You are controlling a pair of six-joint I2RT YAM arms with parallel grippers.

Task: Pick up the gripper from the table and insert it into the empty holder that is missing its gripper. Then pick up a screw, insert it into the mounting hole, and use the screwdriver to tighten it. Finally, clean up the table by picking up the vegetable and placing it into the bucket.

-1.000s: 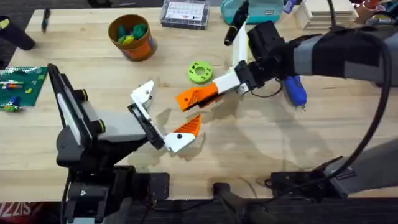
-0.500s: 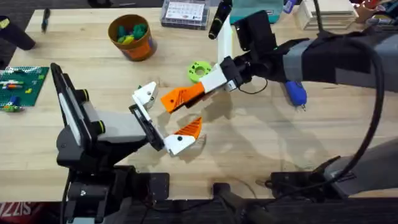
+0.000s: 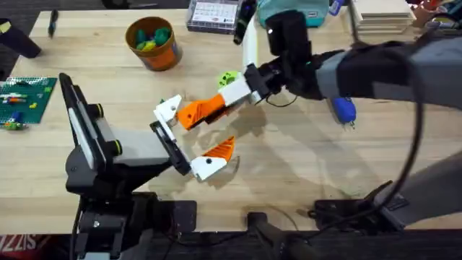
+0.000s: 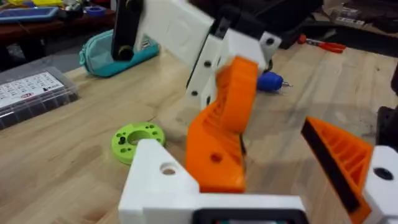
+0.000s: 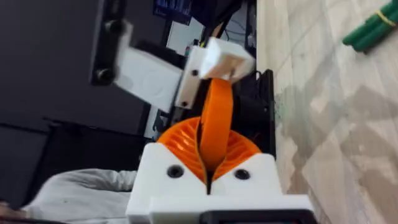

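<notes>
Orange bucket point(image 3: 152, 42) way off beyond the holder point(image 3: 167, 110), toward the far side, well apart, toy pieces inside; left gripper point(image 3: 189, 139) spread wide, one finger with its orange tip point(image 3: 219, 149), the other just the bare white holder; loose orange gripper point(image 3: 196, 111) right up against that holder, pinched tight in the right gripper point(image 3: 209, 108), touching or not, can't tell; seen from the left wrist point(image 4: 225, 134), hanging just past the holder's screw hole; green disc point(image 3: 229, 78) just behind the right gripper; blue screwdriver point(image 3: 344, 109) lying on the table well off from the holder, under the right arm.
</notes>
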